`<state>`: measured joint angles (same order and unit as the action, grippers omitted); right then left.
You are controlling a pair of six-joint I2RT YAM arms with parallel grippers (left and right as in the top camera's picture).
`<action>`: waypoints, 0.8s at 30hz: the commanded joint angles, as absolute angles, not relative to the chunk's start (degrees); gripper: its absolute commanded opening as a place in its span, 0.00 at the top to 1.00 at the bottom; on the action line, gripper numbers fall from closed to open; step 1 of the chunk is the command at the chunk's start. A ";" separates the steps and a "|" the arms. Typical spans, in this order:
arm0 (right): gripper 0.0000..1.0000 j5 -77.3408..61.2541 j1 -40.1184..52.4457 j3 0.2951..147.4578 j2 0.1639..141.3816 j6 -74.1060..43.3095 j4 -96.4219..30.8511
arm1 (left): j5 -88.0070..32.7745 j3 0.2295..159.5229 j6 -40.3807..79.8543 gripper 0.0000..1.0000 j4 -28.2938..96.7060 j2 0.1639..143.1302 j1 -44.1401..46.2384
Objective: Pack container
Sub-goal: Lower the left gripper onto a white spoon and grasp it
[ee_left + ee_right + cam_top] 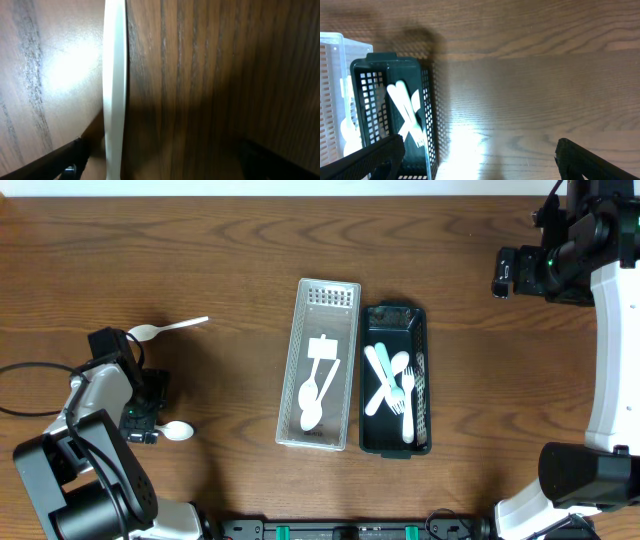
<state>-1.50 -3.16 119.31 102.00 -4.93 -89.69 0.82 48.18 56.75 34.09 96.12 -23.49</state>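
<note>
White spoon [115,75] lies betw L jaws, spread wide; R jaws also spread apart

Folds the left arm [98,388] back on itself at the near left; sets the left gripper [148,408] low, pointing down; spreads its dark fingers [57,164] wide, one at each bottom corner of the left wrist view; stretches the right arm [605,350] along the right side, white forearm running away from the base; holds the right gripper [505,272] high at the far right; parts its fingers [370,157] just as wide, nothing between them.
</note>
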 commanded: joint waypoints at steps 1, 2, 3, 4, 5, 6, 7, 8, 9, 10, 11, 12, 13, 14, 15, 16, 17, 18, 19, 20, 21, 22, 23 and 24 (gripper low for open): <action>0.01 -1.32 -3.36 119.77 102.30 -3.99 -89.60 | -0.91 42.17 55.11 0.13 35.70 101.16 -23.07; 0.01 -1.32 -3.36 119.77 102.30 -3.99 -89.60 | -0.91 42.09 55.11 0.16 35.79 101.16 -23.07; 0.01 -1.32 -3.36 119.77 102.30 -3.99 -89.60 | -0.91 42.09 55.09 0.20 35.90 101.16 -23.07; 0.01 -1.32 -3.36 119.77 102.30 -3.99 -89.60 | -0.91 42.09 55.09 0.24 35.92 101.16 -23.07; 0.01 -1.32 -3.36 119.77 102.30 -3.99 -89.60 | -0.91 42.09 55.09 0.28 35.92 101.16 -23.07; 0.01 -1.32 -3.36 119.77 102.30 -3.99 -89.62 | -0.91 42.09 55.09 0.32 35.92 101.16 -23.07; 0.01 -1.32 -3.36 119.77 102.30 -3.99 -89.62 | -0.91 42.09 55.09 0.36 35.92 101.16 -23.07; 0.01 -1.32 -3.36 119.77 102.30 -3.99 -89.65 | -0.91 42.09 55.09 0.43 35.90 101.16 -23.07; 0.01 -1.32 -3.36 119.77 102.30 -3.99 -89.67 | -0.91 42.09 55.09 0.51 35.92 101.16 -23.07; 0.01 -1.32 -3.36 119.77 102.30 -3.99 -89.73 | -0.91 42.09 55.09 0.60 35.92 101.16 -23.07; 0.01 -1.32 -3.36 119.77 102.30 -3.99 -89.78 | -0.91 42.09 55.09 0.65 35.90 101.16 -23.07; 0.01 -1.32 -3.36 119.77 102.30 -3.99 -89.82 | -0.91 42.09 55.09 0.67 35.90 101.16 -23.07; 0.01 -1.32 -3.36 119.77 102.30 -3.99 -89.82 | -0.91 42.09 55.09 0.69 35.88 101.16 -23.07; 0.01 -1.32 -3.36 119.77 102.30 -3.99 -89.84 | -0.91 42.09 55.09 0.72 35.88 101.16 -23.07; 0.01 -1.32 -3.36 119.77 102.30 -3.99 -89.89 | -0.91 42.09 55.09 0.73 35.86 101.16 -23.07; 0.01 -1.32 -3.36 119.77 102.30 -3.99 -89.97 | -0.91 42.09 55.11 0.73 35.86 101.16 -23.07; 0.01 -1.32 -3.36 119.77 102.30 -3.99 -90.02 | -0.91 42.09 55.11 0.73 35.86 101.16 -23.07; 0.01 -1.32 -3.36 119.77 102.30 -3.99 -90.02 | -0.91 42.09 55.09 0.74 35.86 101.16 -23.07; 0.01 -1.32 -3.36 119.77 102.30 -3.99 -90.00 | -0.91 42.09 55.09 0.75 35.88 101.16 -23.07; 0.01 -1.32 -3.36 119.77 102.30 -3.99 -90.00 | -0.91 42.09 55.09 0.77 35.88 101.16 -23.07; 0.01 -1.32 -3.36 119.77 102.30 -3.99 -90.00 | -0.91 42.09 55.09 0.79 35.88 101.16 -23.07; 0.01 -1.32 -3.36 119.77 102.30 -3.97 -90.00 | -0.91 42.09 55.09 0.81 35.88 101.16 -23.07; 0.01 -1.32 -3.36 119.77 102.30 -3.99 -90.02 | -0.91 42.09 55.09 0.81 35.88 101.16 -23.07; 0.01 -1.32 -3.36 119.77 102.30 -3.99 -90.02 | -0.91 42.09 55.09 0.81 35.88 101.16 -23.07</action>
<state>-1.50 -3.16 119.31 102.00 -4.91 -89.91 -0.30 47.72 55.44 34.59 95.74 -23.14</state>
